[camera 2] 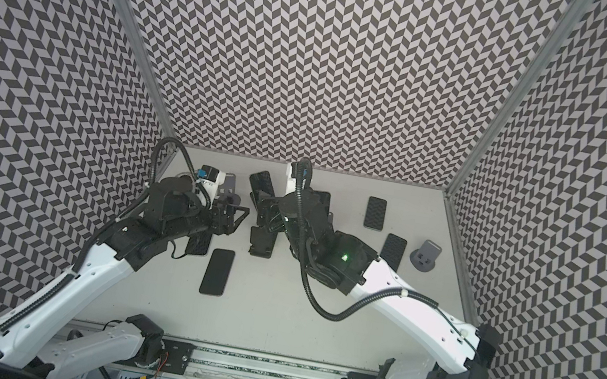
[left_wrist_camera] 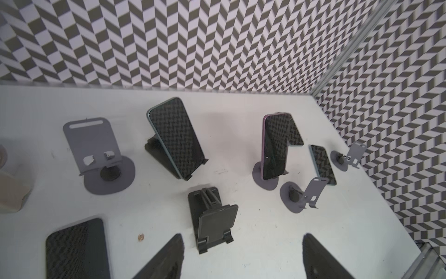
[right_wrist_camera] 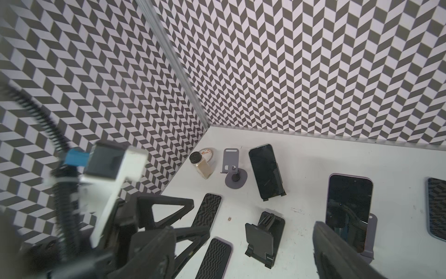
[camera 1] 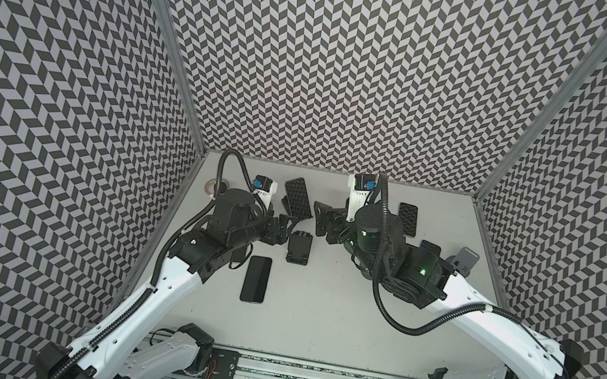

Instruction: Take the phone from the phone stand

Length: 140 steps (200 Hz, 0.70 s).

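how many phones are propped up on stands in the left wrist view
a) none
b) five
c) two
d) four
c: the teal-edged phone leans on a black stand and the purple phone stands on a grey stand, while the other phones lie flat.

left arm (camera 1: 170, 287) white shell, black joints | right arm (camera 1: 489, 322) alike, green light (camera 1: 423, 270) | ribbed black cables (camera 1: 401, 329) | left gripper (left_wrist_camera: 242, 236) black, seemingly triangular-framed
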{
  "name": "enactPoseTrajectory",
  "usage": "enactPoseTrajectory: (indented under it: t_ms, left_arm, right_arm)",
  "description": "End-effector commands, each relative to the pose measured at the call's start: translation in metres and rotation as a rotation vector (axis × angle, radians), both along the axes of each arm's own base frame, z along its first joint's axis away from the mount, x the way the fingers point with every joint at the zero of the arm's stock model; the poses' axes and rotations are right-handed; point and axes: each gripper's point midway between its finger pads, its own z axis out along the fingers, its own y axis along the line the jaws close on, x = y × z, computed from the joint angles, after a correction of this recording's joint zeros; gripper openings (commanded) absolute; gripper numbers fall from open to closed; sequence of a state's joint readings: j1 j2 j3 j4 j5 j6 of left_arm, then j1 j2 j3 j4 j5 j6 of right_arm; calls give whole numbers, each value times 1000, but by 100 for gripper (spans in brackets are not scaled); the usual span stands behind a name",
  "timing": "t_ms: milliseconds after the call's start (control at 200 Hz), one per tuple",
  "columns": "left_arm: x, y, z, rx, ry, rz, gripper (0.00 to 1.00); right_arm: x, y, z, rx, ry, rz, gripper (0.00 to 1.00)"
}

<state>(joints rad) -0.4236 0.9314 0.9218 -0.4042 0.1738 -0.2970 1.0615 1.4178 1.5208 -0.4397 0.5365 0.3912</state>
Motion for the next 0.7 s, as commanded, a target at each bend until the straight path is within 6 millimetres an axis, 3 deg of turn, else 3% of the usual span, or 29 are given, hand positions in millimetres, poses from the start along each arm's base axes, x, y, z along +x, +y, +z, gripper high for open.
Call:
enactPoseTrajectory:
  t_ms: [0, 290, 516, 591, 696]
  left_arm:
    - [-11, -9, 22, -52, -189, -75, 73]
    - [-51, -19, 27, -5, -460, -248, 75]
    - [-60, -34, 20, 53, -566, -347, 78]
    - [-62, -41, 13, 71, -585, -379, 80]
    - [-65, -48, 0, 85, -603, -411, 81]
  right_arm:
    - [9, -17, 11, 19, -45, -77, 87]
    - [31, -34, -21, -4, 49, -120, 90]
    - [64, -56, -44, 15, 130, -161, 93]
    - [73, -62, -48, 0, 130, -183, 100]
    - [81, -65, -52, -28, 121, -183, 99]
